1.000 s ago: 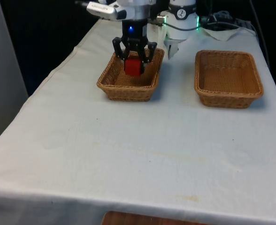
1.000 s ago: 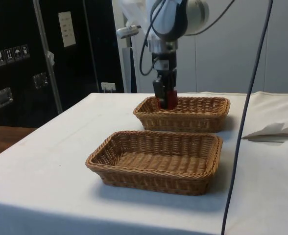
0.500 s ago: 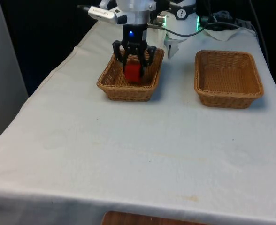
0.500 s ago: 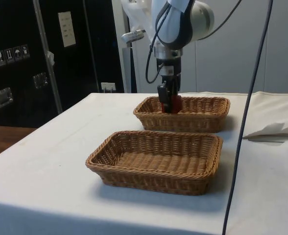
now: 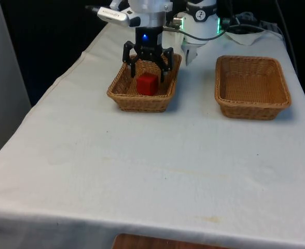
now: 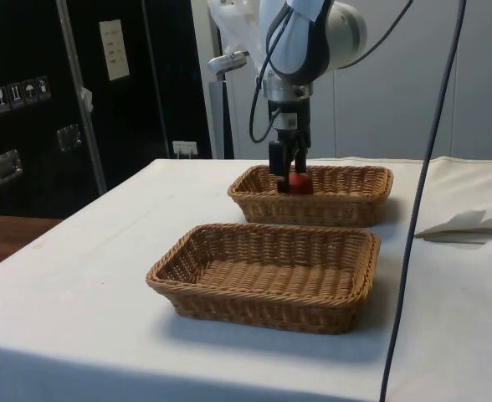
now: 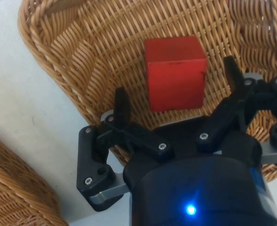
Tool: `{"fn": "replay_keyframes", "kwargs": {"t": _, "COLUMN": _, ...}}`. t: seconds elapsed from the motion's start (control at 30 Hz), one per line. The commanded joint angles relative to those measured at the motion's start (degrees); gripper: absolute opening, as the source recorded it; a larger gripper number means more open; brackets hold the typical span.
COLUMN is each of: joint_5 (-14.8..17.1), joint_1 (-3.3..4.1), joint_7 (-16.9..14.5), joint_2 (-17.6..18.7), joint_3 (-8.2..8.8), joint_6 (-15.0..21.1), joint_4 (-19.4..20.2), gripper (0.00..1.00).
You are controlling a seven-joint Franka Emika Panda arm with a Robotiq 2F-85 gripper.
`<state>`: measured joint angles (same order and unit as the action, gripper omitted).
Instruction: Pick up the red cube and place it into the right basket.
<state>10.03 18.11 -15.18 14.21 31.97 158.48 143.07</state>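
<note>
1. The table [image 5: 152, 155] is standing under a white cloth, and its near half is carrying no objects in the front view.
2. Two wicker baskets are sitting side by side on the far half of the table, well apart from each other.
3. The second basket [image 5: 252, 86] is sitting at the front view's right. In the side view this basket [image 6: 267, 275] is lying nearer to the camera.
4. The first basket [image 5: 122, 88] is sitting at the front view's left. In the side view it [image 6: 346, 194] is lying farther away, and in the wrist view its woven wall [image 7: 72, 61] is curving around the cube.
5. The red cube [image 5: 147, 84] is resting on the floor of the first basket, at the front view's left. In the side view the cube [image 6: 299, 182] is showing just above the basket's rim line, and in the wrist view the cube [image 7: 175, 73] is lying flat on the weave near the basket's corner.
6. The gripper [image 5: 148, 66] is hanging directly over the cube, inside the outline of the first basket. In the side view the gripper [image 6: 289, 172] is pointing straight down, with its tips at about rim level.
7. The jaws are standing apart. In the wrist view the fingers [image 7: 122, 109] are flanking the cube on both sides without touching it, and the gripper [image 7: 176, 92] is holding nothing.
8. The white arm [image 6: 300, 42] is rising from the gripper at the far end of the table.
</note>
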Motion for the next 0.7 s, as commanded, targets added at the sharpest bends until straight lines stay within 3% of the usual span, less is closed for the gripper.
{"fn": "replay_keyframes", "kwargs": {"t": 0.0, "joint_5": 0.3, "joint_1": -0.17, "joint_7": -0.4, "joint_2": -0.6, "joint_3": -0.17, "joint_6": 0.2, "joint_4": 0.4, "gripper": 1.0}}
{"fn": "replay_keyframes", "kwargs": {"t": 0.13, "joint_5": -0.5, "joint_1": 0.29, "joint_7": 0.3, "joint_2": -1.8, "joint_3": 0.34, "joint_6": -1.6, "joint_4": -0.6, "gripper": 1.0}}
{"fn": "replay_keyframes", "kwargs": {"t": 0.17, "joint_5": 0.0, "joint_1": 0.06, "joint_7": 0.0, "joint_2": -0.9, "joint_3": 0.0, "joint_6": -0.5, "joint_4": -0.4, "gripper": 1.0}}
{"fn": "replay_keyframes", "kwargs": {"t": 0.3, "joint_5": -0.8, "joint_1": 0.46, "joint_7": 0.7, "joint_2": -3.0, "joint_3": 0.23, "joint_6": -3.4, "joint_4": -1.5, "gripper": 1.0}}
{"fn": "replay_keyframes", "kwargs": {"t": 0.4, "joint_5": -1.1, "joint_1": 0.8, "joint_7": 1.4, "joint_2": -3.7, "joint_3": -0.11, "joint_6": -4.8, "joint_4": -2.6, "gripper": 1.0}}
{"fn": "replay_keyframes", "kwargs": {"t": 0.43, "joint_5": -0.4, "joint_1": 0.29, "joint_7": 0.3, "joint_2": -4.0, "joint_3": -0.34, "joint_6": -4.2, "joint_4": -2.0, "gripper": 1.0}}
{"fn": "replay_keyframes", "kwargs": {"t": 0.47, "joint_5": -1.3, "joint_1": 0.86, "joint_7": 1.7, "joint_2": -3.8, "joint_3": -0.34, "joint_6": -5.2, "joint_4": -3.0, "gripper": 1.0}}
{"fn": "replay_keyframes", "kwargs": {"t": 0.67, "joint_5": -1.4, "joint_1": 1.26, "joint_7": 3.4, "joint_2": -4.4, "joint_3": -2.29, "joint_6": -7.4, "joint_4": -5.4, "gripper": 1.0}}
